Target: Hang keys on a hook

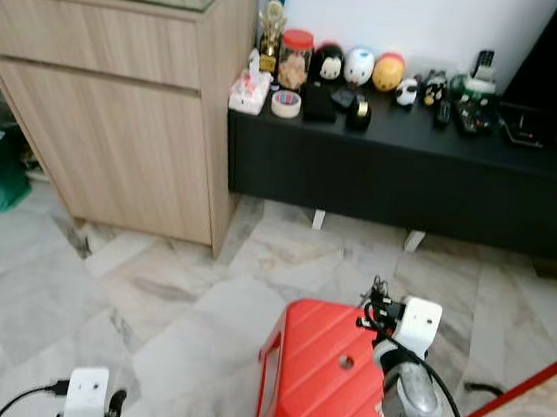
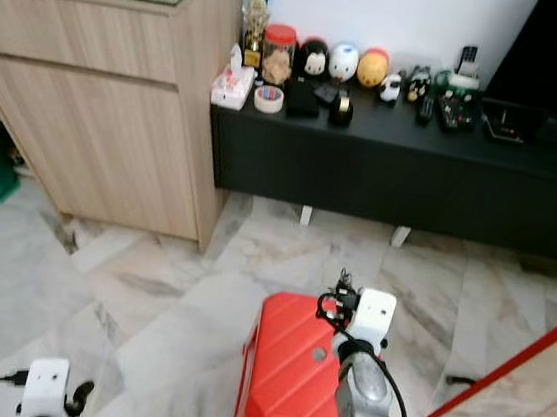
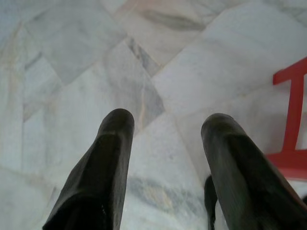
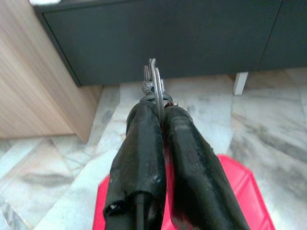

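My right gripper (image 4: 156, 112) is shut on a bunch of keys (image 4: 153, 84); a metal ring and key tips stick out past the fingertips. In the eye views that gripper (image 1: 376, 305) is held above the far edge of a red plastic stool (image 1: 325, 375), with the keys (image 1: 377, 288) at its tip. My left gripper (image 3: 168, 127) hangs low over the marble floor with its two black fingers (image 3: 112, 143) spread open and nothing between them. Its white wrist (image 1: 86, 393) is at the bottom left of the eye view.
A black low cabinet (image 1: 413, 174) stands ahead with figurines, a jar and a tape roll (image 1: 285, 103) on top. A wooden cabinet (image 1: 108, 119) with a glass top is at the left. A red-edged board (image 1: 529, 393) leans at the right. Marble floor (image 1: 168, 297) lies between.
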### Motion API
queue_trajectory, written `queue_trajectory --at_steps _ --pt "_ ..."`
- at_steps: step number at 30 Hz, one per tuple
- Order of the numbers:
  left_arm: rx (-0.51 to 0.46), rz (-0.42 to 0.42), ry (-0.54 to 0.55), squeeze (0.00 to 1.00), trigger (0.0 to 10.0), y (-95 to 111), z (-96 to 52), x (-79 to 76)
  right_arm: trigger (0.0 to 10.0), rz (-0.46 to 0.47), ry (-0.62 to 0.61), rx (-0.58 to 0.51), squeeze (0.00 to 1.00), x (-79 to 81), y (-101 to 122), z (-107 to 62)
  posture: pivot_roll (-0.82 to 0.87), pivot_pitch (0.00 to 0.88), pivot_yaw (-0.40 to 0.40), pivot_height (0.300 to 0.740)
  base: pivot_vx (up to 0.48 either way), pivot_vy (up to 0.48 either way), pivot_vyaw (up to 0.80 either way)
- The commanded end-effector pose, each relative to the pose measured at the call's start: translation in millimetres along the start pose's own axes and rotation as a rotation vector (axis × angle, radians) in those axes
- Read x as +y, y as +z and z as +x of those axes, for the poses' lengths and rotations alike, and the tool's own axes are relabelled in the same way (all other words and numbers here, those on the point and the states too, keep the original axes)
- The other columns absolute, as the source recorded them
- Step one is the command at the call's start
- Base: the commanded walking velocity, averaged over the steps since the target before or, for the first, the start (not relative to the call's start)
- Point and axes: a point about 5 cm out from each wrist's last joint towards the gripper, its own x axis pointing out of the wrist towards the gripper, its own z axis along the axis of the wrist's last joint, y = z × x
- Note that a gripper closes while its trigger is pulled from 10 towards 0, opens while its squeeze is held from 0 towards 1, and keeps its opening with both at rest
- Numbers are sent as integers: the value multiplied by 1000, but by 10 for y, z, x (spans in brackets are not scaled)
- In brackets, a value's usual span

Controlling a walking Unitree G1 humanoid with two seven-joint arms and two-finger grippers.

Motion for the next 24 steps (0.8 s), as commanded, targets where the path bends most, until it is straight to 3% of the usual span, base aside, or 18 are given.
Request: queue_trajectory --at_steps 1,6,24 --pt "62 -1 14 0 10000 -140 -46 4 10000 8 -10 3 0 -17 -2 -6 79 0 -67 740 0 0 0" --pt "131 -1 7 0 10000 -288 -104 -27 10000 13 -24 36 0 -31 -70 -30 73 0 -58 740 0 0 0" --pt "168 -13 -12 0 10000 -391 -155 -100 10000 15 -50 59 0 -90 -138 -77 60 0 -47 740 0 0 0"
